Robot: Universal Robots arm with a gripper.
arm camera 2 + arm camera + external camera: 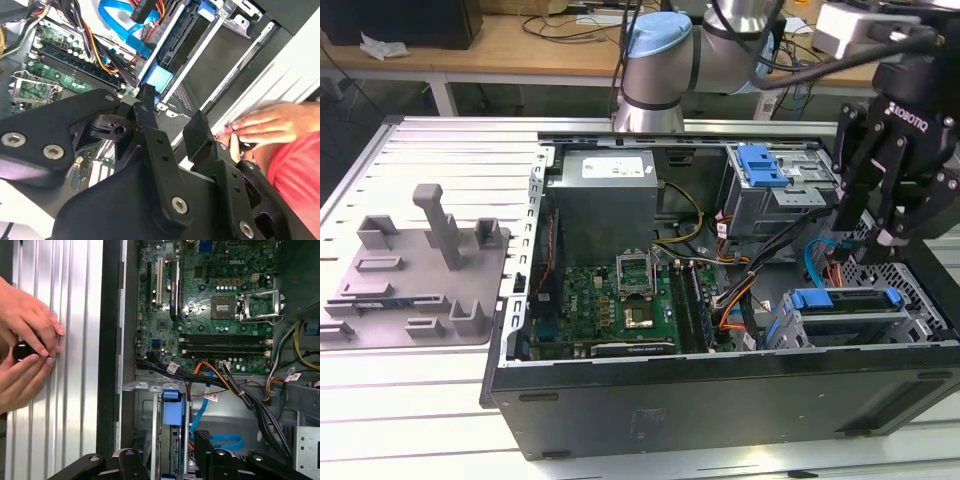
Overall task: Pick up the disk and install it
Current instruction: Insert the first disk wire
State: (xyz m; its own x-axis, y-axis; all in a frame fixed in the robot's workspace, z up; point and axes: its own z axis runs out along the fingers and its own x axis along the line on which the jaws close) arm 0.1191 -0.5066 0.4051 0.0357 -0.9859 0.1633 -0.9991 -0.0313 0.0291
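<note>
While black two-finger gripper (870, 225) hangs spread, empty, near it, flat silver disk in blue plastic carrier (845, 300) looks rigid, dense, shock-sensitive; take by carrier's sides.

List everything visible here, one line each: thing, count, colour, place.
Open metal computer case: one, black, on ribbed aluminium table.
Flat motherboard: one, green, inside case.
Boxy metal power supply: one, grey, inside case.
Moulded plastic fixture tray: one, grey, exterior view's left.
Ribbed plastic latch: one, blue, atop drive cage.
Rectangular disk in plastic bracket: one, silver and blue, inside case, under claw.
Person's hands: two, at table beside case.
Robot arm: one, silver and light blue.
Claw: one, black, open, empty.
</note>
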